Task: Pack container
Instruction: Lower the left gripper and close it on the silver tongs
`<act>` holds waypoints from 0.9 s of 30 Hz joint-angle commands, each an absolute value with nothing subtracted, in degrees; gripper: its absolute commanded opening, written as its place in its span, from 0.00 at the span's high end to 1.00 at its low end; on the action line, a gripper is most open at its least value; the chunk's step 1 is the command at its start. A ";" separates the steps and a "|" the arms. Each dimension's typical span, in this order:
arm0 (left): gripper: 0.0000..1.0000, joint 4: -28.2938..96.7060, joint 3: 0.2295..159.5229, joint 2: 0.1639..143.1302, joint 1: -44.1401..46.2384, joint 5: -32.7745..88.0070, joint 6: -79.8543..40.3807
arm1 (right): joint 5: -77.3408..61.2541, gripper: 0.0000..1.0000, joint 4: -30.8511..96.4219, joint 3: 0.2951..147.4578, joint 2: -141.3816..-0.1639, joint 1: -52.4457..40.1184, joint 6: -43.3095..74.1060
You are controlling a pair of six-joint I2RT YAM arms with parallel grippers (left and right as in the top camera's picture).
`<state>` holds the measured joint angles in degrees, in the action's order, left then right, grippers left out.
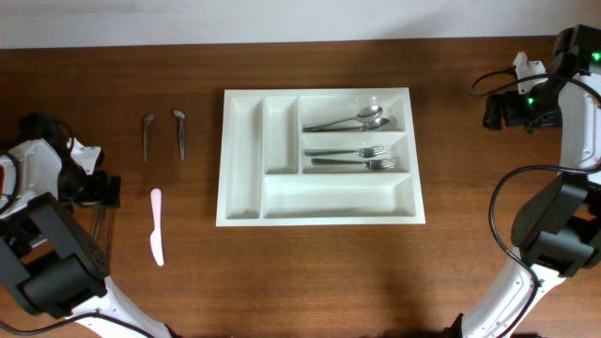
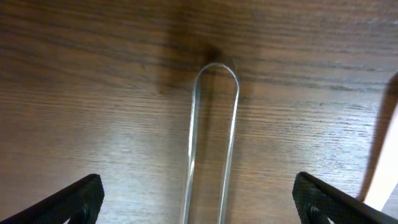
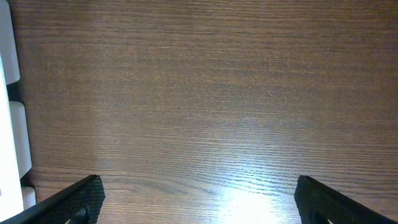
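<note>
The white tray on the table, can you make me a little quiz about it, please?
1. True or false: the forks lie inside the container.
2. How many of the container's compartments hold cutlery? A) one B) two C) five
3. Fill in: the white knife lies on the ____, outside the container.
Key: 1 true; 2 B; 3 table.

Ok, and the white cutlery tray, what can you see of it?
The container is a large white rectangular tray, plastic by its look, lying flat on the wooden table. Five compartments: two narrow upright ones at the left, both empty; three crosswise ones. The top holds two spoons, the middle two forks, the wide bottom one nothing.
</note>
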<state>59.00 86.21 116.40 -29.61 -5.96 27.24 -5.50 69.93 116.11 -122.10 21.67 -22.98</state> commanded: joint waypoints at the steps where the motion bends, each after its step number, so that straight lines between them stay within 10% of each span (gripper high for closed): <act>1: 0.01 57.76 83.09 117.32 -29.82 -5.17 28.42 | -6.00 0.01 69.80 115.92 -122.52 21.74 -23.55; 27: 0.01 54.89 78.39 117.32 -29.85 -3.90 27.27 | -6.00 0.01 69.80 115.92 -122.52 21.74 -23.55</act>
<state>55.00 78.89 116.81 -29.61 -5.78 27.42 -5.50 69.93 116.11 -122.10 21.67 -22.96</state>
